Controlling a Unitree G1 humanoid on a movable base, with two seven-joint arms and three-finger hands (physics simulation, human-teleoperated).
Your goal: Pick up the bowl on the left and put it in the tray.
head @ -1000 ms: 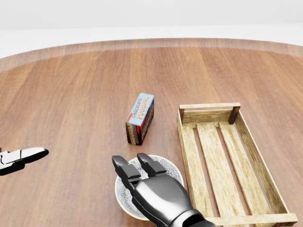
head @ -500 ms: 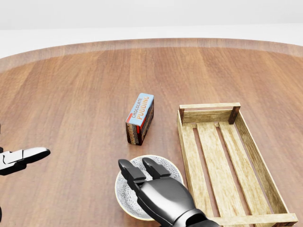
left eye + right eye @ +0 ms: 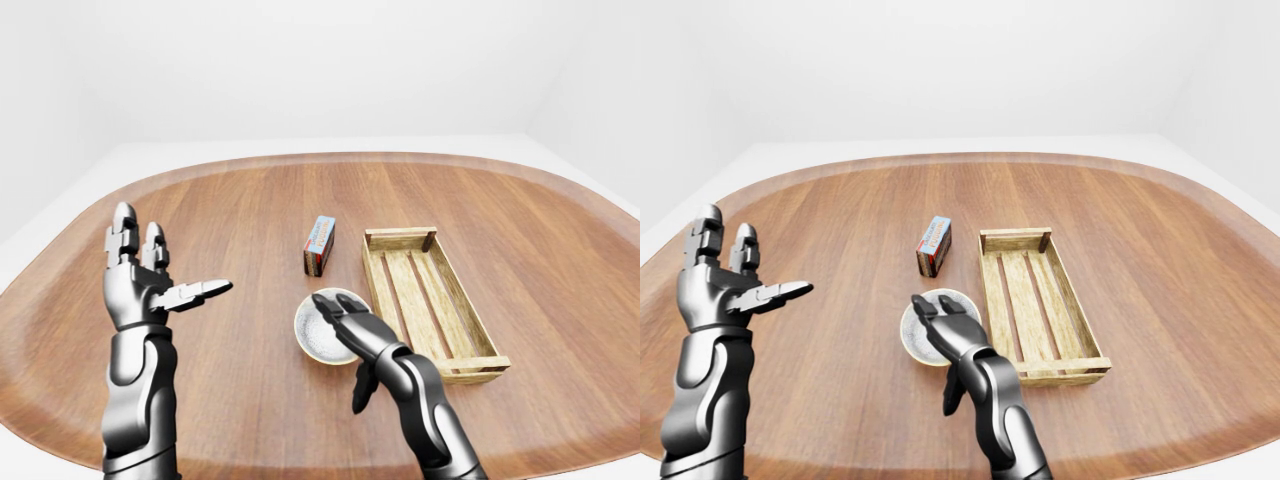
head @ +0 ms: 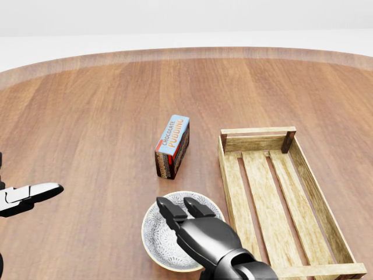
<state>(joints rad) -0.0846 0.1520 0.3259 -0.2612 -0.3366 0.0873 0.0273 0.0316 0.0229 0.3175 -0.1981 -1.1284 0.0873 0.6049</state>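
Observation:
A white bowl with a grey speckled inside sits on the table at the bottom of the head view, just left of the wooden slatted tray. My right hand hovers over the bowl's right half with its fingers stretched out and open. Its thumb hangs below the bowl's near rim in the left-eye view. Nothing is closed round the bowl. My left hand is raised at the left, open and empty, well apart from the bowl. The tray holds nothing.
A chocolate pudding box stands on its long edge just above the bowl and left of the tray's top corner. The round wooden table spreads wide on all sides, its edge curving along the top of the view.
My right hand has slid mainly toward the right of the head view, so more of the bowl's inside shows. The left hand has hardly shifted. Bowl, box and tray stay put.

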